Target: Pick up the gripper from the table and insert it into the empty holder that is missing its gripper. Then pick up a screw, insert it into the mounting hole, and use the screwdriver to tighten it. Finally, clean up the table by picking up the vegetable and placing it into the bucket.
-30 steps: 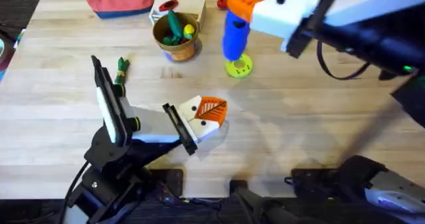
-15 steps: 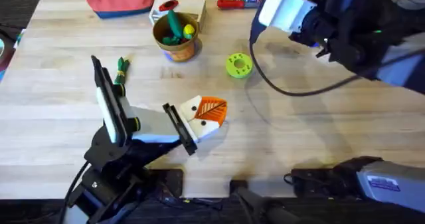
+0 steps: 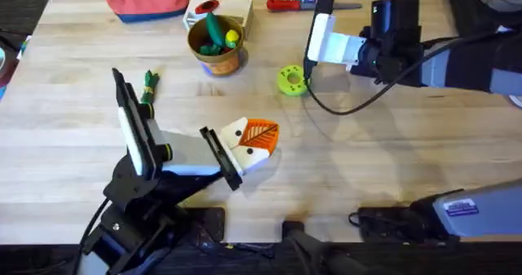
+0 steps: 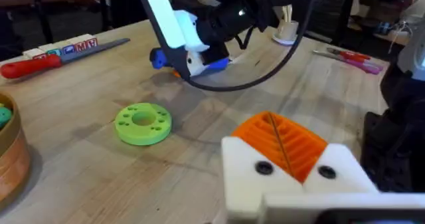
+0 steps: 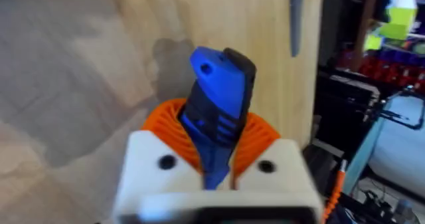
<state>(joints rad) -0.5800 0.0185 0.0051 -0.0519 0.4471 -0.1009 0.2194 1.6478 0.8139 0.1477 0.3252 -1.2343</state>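
The right gripper (image 5: 216,159) is pinching the blue screwdriver (image 5: 218,111) between its orange ribbed pads (image 5: 255,134), the tool's body sticking out past the fingertips. In the overhead view the right gripper (image 3: 318,42) is hanging above the bench (image 3: 367,161) just beside the green disc (image 3: 293,80), on the side away from the bucket (image 3: 216,51). The left wrist view is showing the screwdriver (image 4: 192,61) held low over the wood beyond the green disc (image 4: 143,123).

The left gripper (image 3: 254,144) is resting well apart from the disc, toward the robot's bases, its white blocks pressed together with orange ribbed pads (image 4: 282,143) meeting between them, nothing caught there.

The vegetable (image 3: 148,86), a dark-green bundle with yellowish bands, is lying on the bench to the left of the bucket and well apart from the left gripper, close beside the left arm's upper link. The bucket is standing between the vegetable and the disc, holding a brighter green toy (image 3: 214,30) and a yellow toy (image 3: 232,37). A red-handled flat-bladed tool is lying at the far edge beyond the disc.
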